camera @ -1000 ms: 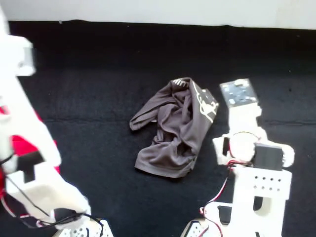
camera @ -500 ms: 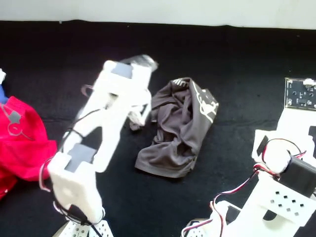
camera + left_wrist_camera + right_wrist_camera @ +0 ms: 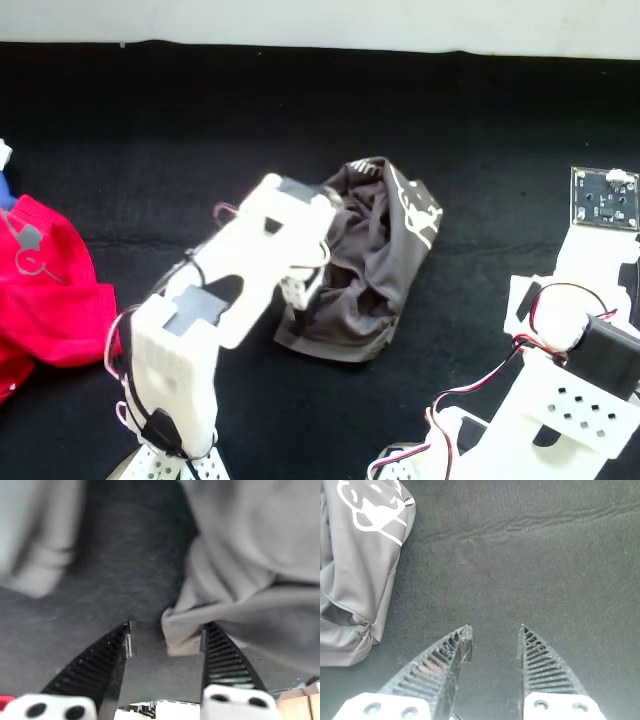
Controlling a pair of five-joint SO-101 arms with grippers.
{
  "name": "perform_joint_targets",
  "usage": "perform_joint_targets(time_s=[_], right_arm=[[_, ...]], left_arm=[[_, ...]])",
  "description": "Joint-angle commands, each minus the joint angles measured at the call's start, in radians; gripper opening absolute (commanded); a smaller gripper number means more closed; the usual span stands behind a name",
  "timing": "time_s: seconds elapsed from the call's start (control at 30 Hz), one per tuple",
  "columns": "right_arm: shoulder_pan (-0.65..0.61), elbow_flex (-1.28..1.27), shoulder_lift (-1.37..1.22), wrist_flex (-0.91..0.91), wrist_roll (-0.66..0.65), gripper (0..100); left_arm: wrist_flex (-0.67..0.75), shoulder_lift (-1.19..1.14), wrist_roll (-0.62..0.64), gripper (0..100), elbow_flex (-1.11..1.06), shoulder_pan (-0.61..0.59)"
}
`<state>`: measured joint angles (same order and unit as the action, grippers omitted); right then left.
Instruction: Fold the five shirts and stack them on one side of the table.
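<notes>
high view: the crumpled grey shirt lies mid-table on the black table cover, its long axis running from the far side toward the arms. a red shirt sits on the left arm's side. the left arm is down at the grey shirt's near left edge, so it looks the nearer arm.

left wrist view: the left gripper has its jaws apart, with a folded edge of the grey shirt lying between them, close against one finger.

right wrist view: the right gripper has its jaws apart over bare cover, the grey shirt off to one side, not touching.
</notes>
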<state>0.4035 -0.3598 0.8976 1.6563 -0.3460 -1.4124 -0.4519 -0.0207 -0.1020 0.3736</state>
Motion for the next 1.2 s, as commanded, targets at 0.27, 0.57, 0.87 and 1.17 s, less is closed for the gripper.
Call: perform_joint_targets(time_s=[0.27, 0.57, 0.87, 1.17], right_arm=[[-0.004, -0.019, 0.004, -0.14, 0.0, 15.5], [-0.14, -0.387, 0.004, -0.392, 0.0, 15.5], [-0.437, -0.441, -0.047, -0.507, 0.008, 15.5], [-0.661, -0.372, -0.455, -0.53, 0.009, 15.6]], left_arm=[[-0.084, -0.05, 0.005, 2, 0.071, -0.007], [-0.359, -0.025, 0.0, 1, 0.41, -0.418], [-0.356, 0.317, 0.0, 1, 0.495, -0.685], [-0.354, 0.552, 0.0, 1, 0.499, -0.67]])
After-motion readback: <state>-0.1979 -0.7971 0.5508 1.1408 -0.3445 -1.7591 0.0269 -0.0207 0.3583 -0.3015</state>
